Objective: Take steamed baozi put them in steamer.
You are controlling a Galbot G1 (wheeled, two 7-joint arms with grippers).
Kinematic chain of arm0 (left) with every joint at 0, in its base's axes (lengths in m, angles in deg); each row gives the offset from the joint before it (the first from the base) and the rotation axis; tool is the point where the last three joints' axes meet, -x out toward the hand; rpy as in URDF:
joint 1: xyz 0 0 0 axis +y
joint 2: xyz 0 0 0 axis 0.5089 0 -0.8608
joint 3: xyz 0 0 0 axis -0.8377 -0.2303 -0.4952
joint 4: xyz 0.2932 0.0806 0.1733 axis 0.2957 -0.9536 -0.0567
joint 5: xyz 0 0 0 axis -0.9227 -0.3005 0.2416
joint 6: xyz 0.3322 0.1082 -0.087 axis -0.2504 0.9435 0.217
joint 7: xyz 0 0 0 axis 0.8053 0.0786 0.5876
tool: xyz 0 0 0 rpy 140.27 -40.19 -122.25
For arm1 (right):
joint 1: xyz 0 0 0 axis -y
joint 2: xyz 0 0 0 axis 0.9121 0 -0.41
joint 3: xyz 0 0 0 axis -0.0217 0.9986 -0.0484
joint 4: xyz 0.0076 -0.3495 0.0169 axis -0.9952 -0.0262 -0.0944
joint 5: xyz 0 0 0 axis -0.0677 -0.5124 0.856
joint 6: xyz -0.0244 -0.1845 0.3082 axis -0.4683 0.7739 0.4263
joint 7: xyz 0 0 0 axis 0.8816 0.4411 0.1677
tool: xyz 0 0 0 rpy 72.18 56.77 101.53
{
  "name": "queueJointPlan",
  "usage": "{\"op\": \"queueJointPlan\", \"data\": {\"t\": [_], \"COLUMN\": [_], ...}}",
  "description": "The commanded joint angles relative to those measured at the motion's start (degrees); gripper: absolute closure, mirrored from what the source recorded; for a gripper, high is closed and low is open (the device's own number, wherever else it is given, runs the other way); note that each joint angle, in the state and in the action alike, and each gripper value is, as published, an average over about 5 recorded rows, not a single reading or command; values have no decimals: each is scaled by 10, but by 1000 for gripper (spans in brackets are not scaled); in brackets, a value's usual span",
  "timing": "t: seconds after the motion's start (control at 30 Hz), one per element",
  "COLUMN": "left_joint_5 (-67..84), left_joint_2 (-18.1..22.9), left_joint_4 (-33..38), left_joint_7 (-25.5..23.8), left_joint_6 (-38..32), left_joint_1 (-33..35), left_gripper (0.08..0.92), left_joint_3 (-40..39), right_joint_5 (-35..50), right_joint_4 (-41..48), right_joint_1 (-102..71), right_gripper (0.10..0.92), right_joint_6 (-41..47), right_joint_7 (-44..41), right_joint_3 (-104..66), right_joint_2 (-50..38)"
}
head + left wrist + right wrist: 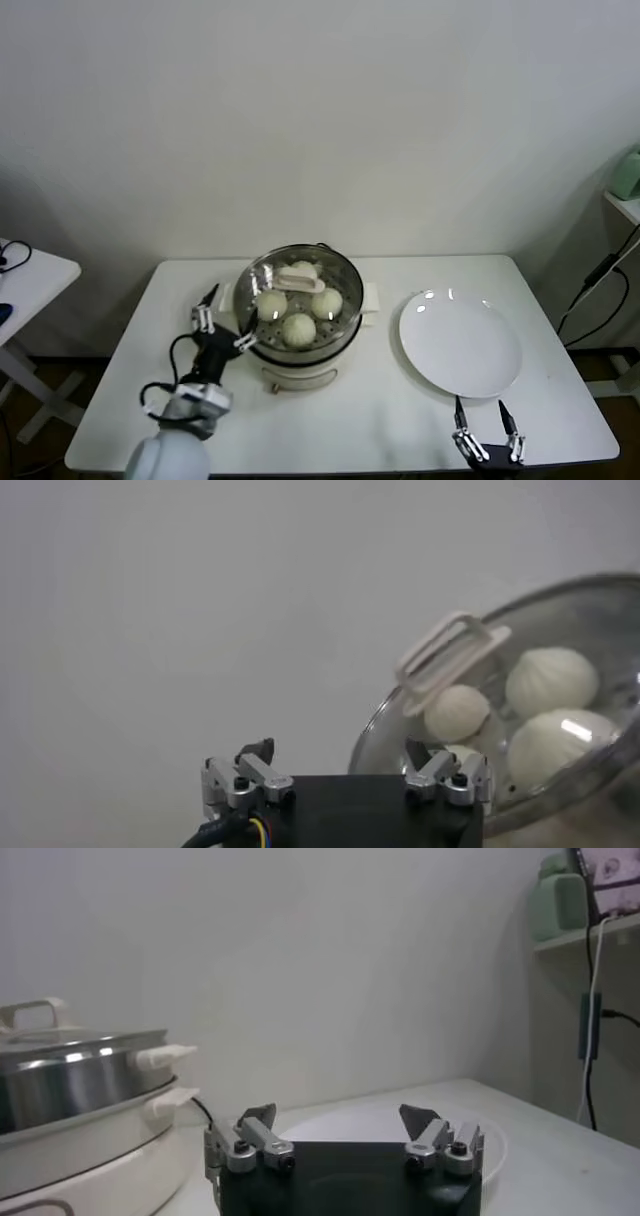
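The steamer (300, 372) stands mid-table, steel over a cream base, with its glass lid (318, 268) on top. Several creamy-white baozi (298, 328) lie inside on the perforated tray, seen through the lid. My left gripper (222, 322) is open and empty right beside the steamer's left wall. In the left wrist view the gripper (338, 750) faces the lid's white handle (450, 655), with baozi (552, 678) behind the glass. My right gripper (481, 410) is open and empty near the table's front edge, just before the plate. The right wrist view shows the gripper (340, 1113) with the steamer (70, 1078) off to one side.
An empty flat white plate (462, 345) lies to the right of the steamer; its rim (310, 1116) shows ahead of the right gripper. A side table (30, 270) stands off to the left. A shelf with cables (622, 205) is at the far right.
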Motion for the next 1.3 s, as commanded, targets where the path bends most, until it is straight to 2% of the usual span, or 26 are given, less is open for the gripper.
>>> {"op": "queueJointPlan", "data": {"t": [0.03, 0.27, 0.5, 1.3], "left_joint_5": [451, 468, 444, 414], "left_joint_2": [12, 19, 31, 35], "left_joint_4": [-83, -152, -201, -211], "left_joint_7": [29, 35, 37, 37], "left_joint_6": [-165, -246, -294, -311], "left_joint_1": [64, 75, 76, 85], "left_gripper": [177, 177, 177, 177], "left_joint_3": [151, 146, 135, 122], "right_joint_5": [-19, -18, -18, -21], "right_joint_4": [6, 15, 23, 25], "right_joint_1": [0, 6, 8, 7], "right_gripper": [203, 203, 203, 203], "right_joint_6": [2, -1, -5, -6], "right_joint_7": [11, 12, 11, 13], "right_joint_3": [4, 7, 16, 20], "right_joint_2": [-3, -3, -4, -9]}}
